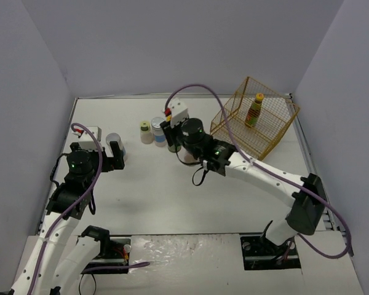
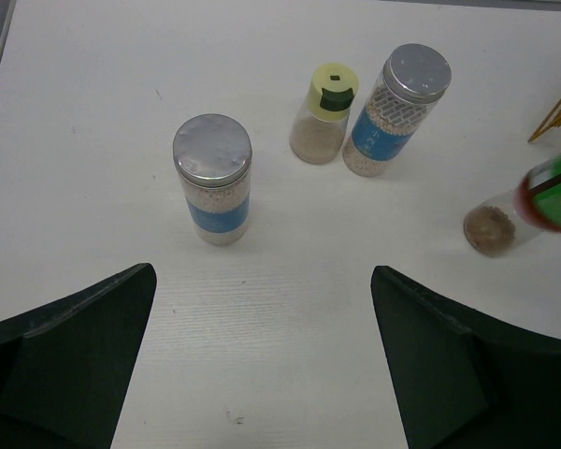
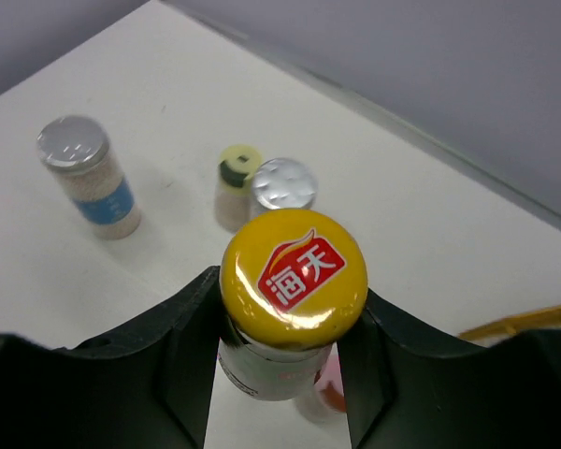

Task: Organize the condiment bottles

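Observation:
My right gripper (image 3: 279,327) is shut on a slim sauce bottle with a yellow cap (image 3: 293,276), held above the table near the middle back (image 1: 171,136). A pink shape (image 3: 329,391) shows under it; I cannot tell whether it is the pink-lidded shaker. A green-lidded shaker (image 1: 146,131) and a silver-lidded blue-labelled jar (image 1: 158,130) stand just left of it. My left gripper (image 2: 262,309) is open and empty, a little short of the other silver-lidded jar (image 2: 212,178), which stands at the left (image 1: 114,140). The second sauce bottle (image 1: 255,109) stands in the wire basket.
The yellow wire basket (image 1: 277,132) lies tilted at the back right. The shaker (image 2: 325,112), the second jar (image 2: 393,110) and the held bottle (image 2: 542,198) show in the left wrist view. The white box (image 1: 91,134) by my left gripper (image 1: 115,153) is part of my arm.

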Motion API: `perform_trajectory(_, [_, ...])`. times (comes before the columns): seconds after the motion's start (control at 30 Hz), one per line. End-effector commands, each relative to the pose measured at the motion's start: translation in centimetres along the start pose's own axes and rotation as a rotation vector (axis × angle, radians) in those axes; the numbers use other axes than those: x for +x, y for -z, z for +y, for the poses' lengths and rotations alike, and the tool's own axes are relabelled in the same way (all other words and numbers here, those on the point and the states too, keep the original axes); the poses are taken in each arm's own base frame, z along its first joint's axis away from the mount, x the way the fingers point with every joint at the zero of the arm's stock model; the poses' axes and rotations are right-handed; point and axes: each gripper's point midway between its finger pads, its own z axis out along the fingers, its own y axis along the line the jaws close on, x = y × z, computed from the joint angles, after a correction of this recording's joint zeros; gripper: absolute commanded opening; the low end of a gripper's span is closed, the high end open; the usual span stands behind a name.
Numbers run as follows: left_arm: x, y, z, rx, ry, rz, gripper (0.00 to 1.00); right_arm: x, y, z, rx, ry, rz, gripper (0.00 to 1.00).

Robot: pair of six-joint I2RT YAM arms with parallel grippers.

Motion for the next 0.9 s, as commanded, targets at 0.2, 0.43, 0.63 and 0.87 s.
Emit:
perform_trajectory(0.2, [-2.5,-0.2,-0.7,0.027,-0.002,-0.066,0.97,-14.4,13.8,-25.2,0.677,-0.159,-0.322,0.00])
perform_trajectory(0.43, [-2.5,0.0,-0.7,0.029,-0.002,-0.067,0.97,-13.9,17.8,-35.4,0.902,-0.200,-0.354,0.00])
perform_trajectory(0.63, [-2.7,0.1,-0.8,0.035,-0.001,-0.075,0.97,-14.1,18.6,-40.4,0.992,-0.194,-0.370,0.00])
perform_trajectory(0.87, [-2.9,0.3,-0.8,0.033,-0.001,-0.081,0.97,-12.1,18.0,-44.5,1.056,-0.232,-0.372,0.00])
